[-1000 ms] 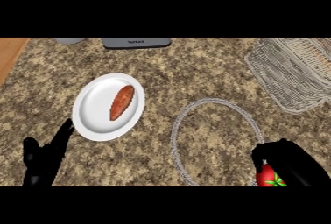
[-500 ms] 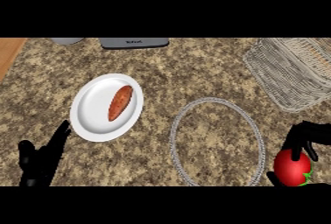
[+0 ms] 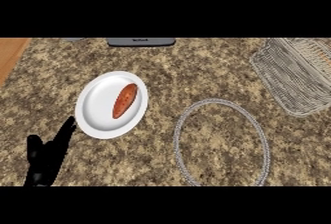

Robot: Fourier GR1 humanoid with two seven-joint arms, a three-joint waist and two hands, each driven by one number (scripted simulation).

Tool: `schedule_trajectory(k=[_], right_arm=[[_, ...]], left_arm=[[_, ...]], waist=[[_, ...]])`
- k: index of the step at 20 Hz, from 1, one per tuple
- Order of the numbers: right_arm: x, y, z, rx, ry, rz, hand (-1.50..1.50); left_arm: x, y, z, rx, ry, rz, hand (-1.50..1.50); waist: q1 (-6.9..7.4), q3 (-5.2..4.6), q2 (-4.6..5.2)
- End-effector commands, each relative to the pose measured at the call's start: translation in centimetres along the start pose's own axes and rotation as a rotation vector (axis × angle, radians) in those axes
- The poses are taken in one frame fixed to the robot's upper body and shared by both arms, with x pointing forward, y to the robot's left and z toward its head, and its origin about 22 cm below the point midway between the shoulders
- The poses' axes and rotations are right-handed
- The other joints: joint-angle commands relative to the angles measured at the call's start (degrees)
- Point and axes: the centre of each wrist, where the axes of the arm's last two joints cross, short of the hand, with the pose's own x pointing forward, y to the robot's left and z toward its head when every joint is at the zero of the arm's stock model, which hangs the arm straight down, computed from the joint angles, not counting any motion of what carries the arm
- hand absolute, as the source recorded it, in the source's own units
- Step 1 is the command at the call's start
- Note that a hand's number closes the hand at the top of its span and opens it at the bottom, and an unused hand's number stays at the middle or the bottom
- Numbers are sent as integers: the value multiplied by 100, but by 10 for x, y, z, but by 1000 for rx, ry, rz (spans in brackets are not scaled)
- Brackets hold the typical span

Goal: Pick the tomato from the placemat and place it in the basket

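From where I sit, the speckled stone counter (image 3: 194,65) fills the whole view, and I take the placemat (image 3: 222,143) as my landmark: an oval ring of pale cord lying flat, with bare counter showing inside it. Up and to the right of the placemat, well apart from it, stands the wire basket (image 3: 294,74), cut off by the right edge, so I cannot see its far side or tell what, if anything, lies in the hidden part. Left of the placemat, near but not touching, is a white plate (image 3: 97,111) with a reddish sweet potato lying on it, its long axis running up and slightly right. Above the placemat, at the top of the counter, a dark appliance (image 3: 141,42) is only partly in view. Lower left of the placemat, just below the plate, my left hand (image 3: 47,155) rests released, fingers straight and pointing up. The tomato is nowhere to be seen: not inside the placemat's ring and not in the visible part of the basket. My right hand is out of view too, so I cannot tell its state. The basket lies on the right side, so I judge the right arm is the one for this move.
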Motion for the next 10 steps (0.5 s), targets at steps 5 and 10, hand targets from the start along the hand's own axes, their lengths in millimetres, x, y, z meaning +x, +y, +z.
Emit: schedule_trajectory(k=[5,10], right_arm=[[13,-84,-45,-81,101,21,150],[-12,-93,-66,-91,145,40,150]], left_arm=[[-21,-12,-3,-37,127,16,0],[-16,-16,-16,-44,141,12,0]], waist=[[224,-64,100],[234,-60,123]])
